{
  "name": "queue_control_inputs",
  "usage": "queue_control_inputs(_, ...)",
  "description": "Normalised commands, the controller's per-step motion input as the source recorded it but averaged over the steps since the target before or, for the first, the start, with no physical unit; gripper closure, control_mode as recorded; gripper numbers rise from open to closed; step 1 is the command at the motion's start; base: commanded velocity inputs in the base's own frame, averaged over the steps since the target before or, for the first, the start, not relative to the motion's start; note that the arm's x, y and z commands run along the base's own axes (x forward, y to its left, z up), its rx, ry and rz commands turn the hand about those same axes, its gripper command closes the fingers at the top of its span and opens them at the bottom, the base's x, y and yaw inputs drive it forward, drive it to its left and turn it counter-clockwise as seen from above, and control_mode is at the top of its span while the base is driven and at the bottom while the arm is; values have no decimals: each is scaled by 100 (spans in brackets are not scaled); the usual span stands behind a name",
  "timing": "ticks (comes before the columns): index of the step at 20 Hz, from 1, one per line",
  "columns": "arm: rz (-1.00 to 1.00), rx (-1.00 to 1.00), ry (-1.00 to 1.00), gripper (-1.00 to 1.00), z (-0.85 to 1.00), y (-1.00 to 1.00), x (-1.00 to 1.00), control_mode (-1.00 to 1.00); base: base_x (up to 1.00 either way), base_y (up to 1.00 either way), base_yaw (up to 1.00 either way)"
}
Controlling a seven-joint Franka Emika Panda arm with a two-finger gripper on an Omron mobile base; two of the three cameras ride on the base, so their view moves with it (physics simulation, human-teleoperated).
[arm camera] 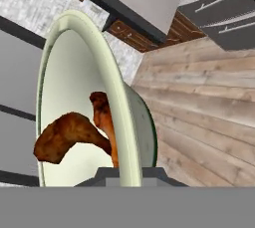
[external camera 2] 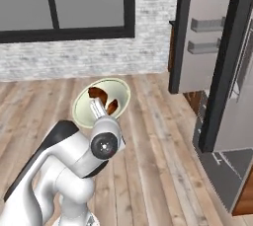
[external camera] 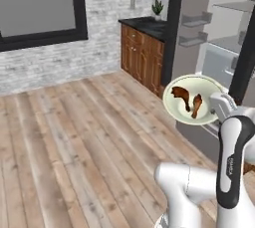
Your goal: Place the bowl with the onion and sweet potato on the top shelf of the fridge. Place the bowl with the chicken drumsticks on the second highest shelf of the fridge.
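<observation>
A pale cream bowl hangs in the air in front of the open fridge, tipped on its side so I see into it. Two reddish-brown chicken drumsticks lie inside. My gripper is shut on the bowl's right rim. In the right base view the bowl and the drumsticks sit just above my wrist. The hand view has the bowl's rim pinched at the bottom, drumsticks to the left. Two glass shelves show inside the fridge. The onion and the sweet potato are out of view.
The fridge door stands open with grey bins, its dark edge close on the right. A brown wooden cabinet with a dark countertop and a small plant stands beyond. Wooden floor stretches to the left, under a window.
</observation>
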Motion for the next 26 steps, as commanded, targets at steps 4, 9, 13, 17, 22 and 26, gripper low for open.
queue_control_inputs(4, 0, 0, 0, 100, 0, 0, 0, 100, 100, 90, -36)
queue_control_inputs(9, 0, 0, 0, 100, 0, 0, 0, 100, 100, 69, -52)
queue_control_inputs(13, 0, 0, 0, 100, 0, 0, 0, 100, 100, 71, -56)
queue_control_inputs(17, 0, 0, 0, 100, 0, 0, 0, 100, 80, 50, -67)
queue_control_inputs(22, 0, 0, 0, 100, 0, 0, 0, 100, 82, 55, -69)
queue_control_inputs(26, 0, 0, 0, 100, 0, 0, 0, 100, 66, 51, -75)
